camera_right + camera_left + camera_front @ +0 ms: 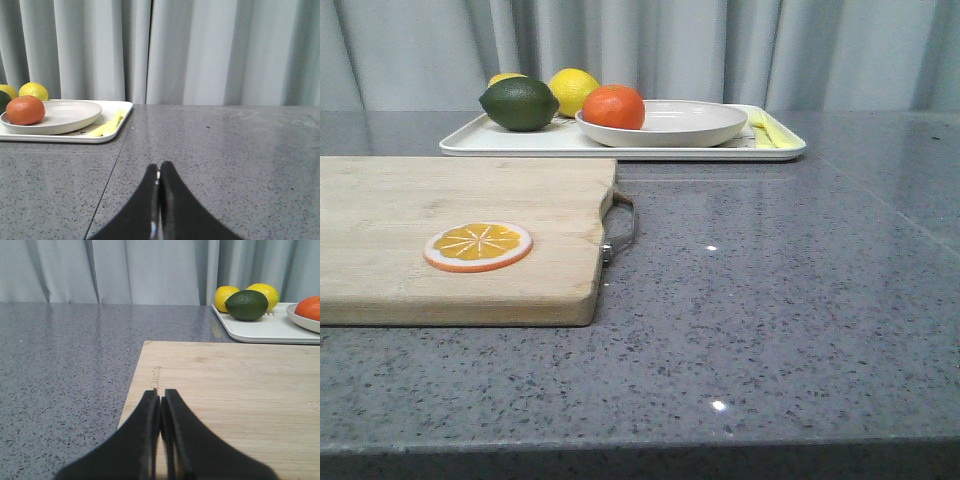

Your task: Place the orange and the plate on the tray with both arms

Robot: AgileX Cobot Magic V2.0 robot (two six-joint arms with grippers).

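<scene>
Orange (614, 106) and plate (665, 124) both sat on the tray (620, 146) at the far side of the table (770, 300) in your front view, the fruit resting inside the plate at its left edge. You could see a lime (519, 103) and a lemon (573, 90) on the tray's left part. Nearer, a cutting board (450, 240) carried an orange slice (478, 245). Neither arm showed in that view.

From your left wrist camera, the left gripper (161, 401) hung over the board with its jaws pressed together on nothing. The tray (265, 330), lime (246, 305) and two lemons (262, 294) lay well beyond the fingertips, the orange (309, 308) only partly in frame.

From your right wrist camera, the right gripper (159, 172) was over bare table, jaws together and empty. The orange (25, 110) lay in the plate (65, 116) on the tray (107, 135), well apart from the fingertips, with a pale yellow strip (107, 126) beside the plate.
</scene>
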